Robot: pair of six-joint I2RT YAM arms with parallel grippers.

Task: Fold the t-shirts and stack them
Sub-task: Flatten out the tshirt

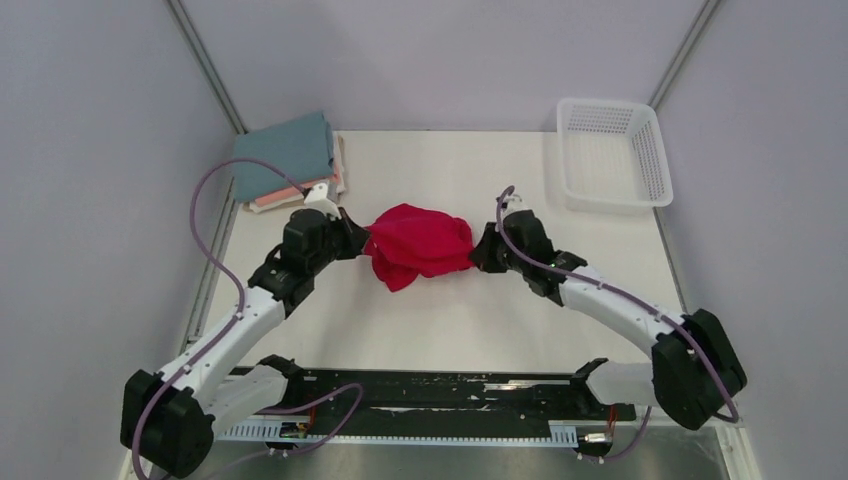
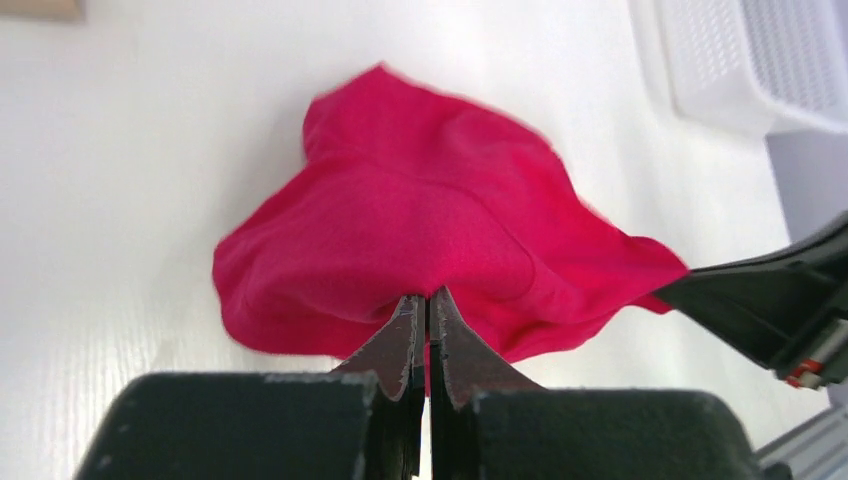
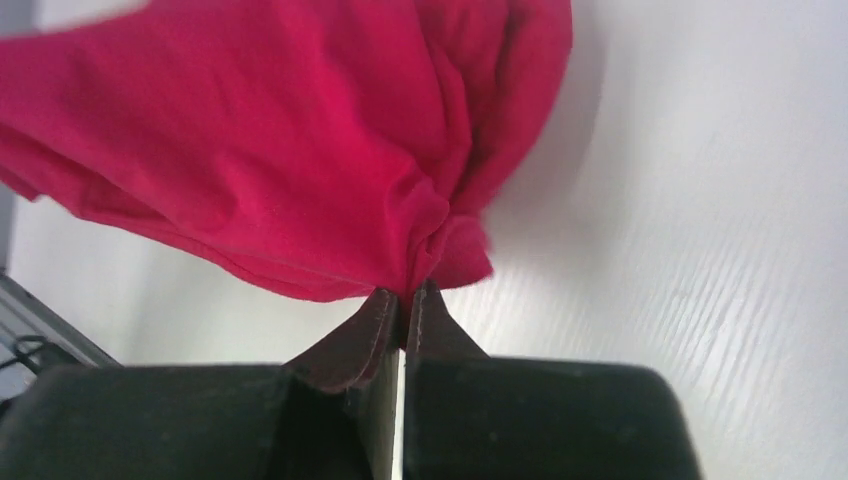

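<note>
The crimson-red t-shirt [image 1: 418,243] hangs bunched between my two grippers over the middle of the table. My left gripper [image 1: 362,240] is shut on its left edge; in the left wrist view [image 2: 428,297] the jaws pinch red cloth [image 2: 420,220]. My right gripper [image 1: 476,250] is shut on its right edge; in the right wrist view [image 3: 404,293] the cloth [image 3: 280,150] gathers into the closed jaws. A stack of folded shirts sits at the back left: teal-blue [image 1: 285,153] on top, salmon-pink [image 1: 290,199] and cream [image 1: 342,160] edges showing under it.
A white plastic mesh basket [image 1: 610,152] stands at the back right, also in the left wrist view [image 2: 740,60]. A black rail [image 1: 420,395] runs along the near edge between the arm bases. Grey walls enclose the table.
</note>
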